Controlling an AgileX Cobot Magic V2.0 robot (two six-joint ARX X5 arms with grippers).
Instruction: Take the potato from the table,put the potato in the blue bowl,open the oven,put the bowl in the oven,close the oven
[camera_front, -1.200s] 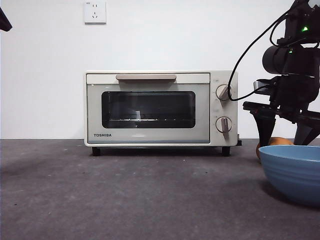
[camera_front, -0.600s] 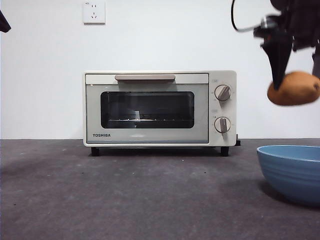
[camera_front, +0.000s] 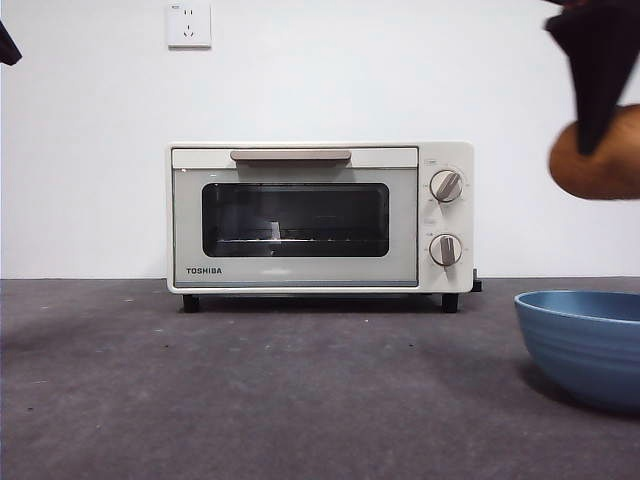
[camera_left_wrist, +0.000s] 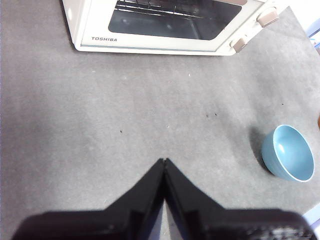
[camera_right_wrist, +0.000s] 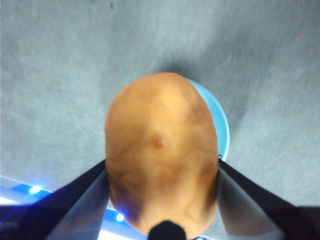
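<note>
Potato (camera_right_wrist: 162, 155) held aloft in right gripper (camera_right_wrist: 162, 200), jaws pressed against its two flanks. Orange-brown skin, smooth, oval, with a small dimple near centre and faint darker veining toward the gripped end. Paler, yellower patch on the upper shoulder. Fills most of right wrist view.

Front view: potato (camera_front: 605, 165) at upper right, cut by the picture's edge, well above blue bowl (camera_front: 585, 340) and clear of its rim. One dark tapered jaw of right gripper (camera_front: 600, 70) crossing the potato's upper face. Lower side of potato in shade, darker brown.

Blue bowl standing on table (camera_front: 250, 390) at right, partly out of picture. Matte mid-blue, faint horizontal ridges on outer wall. From right wrist, only a light blue crescent of bowl (camera_right_wrist: 220, 125) showing past the potato, directly beneath it. From left wrist, bowl (camera_left_wrist: 289, 153) upright, inside paler blue, nothing in it.

Oven (camera_front: 320, 215) at back of table against white wall, cream-white, door shut, beige bar handle across the top of door, dark glass with wire rack visible inside, two round knobs at right, black feet. Wall socket (camera_front: 190, 24) above oven, to the left.

Left gripper (camera_left_wrist: 164, 172) high over bare table (camera_left_wrist: 100, 125), jaws closed tip to tip, holding nothing, well apart from bowl and oven.
</note>
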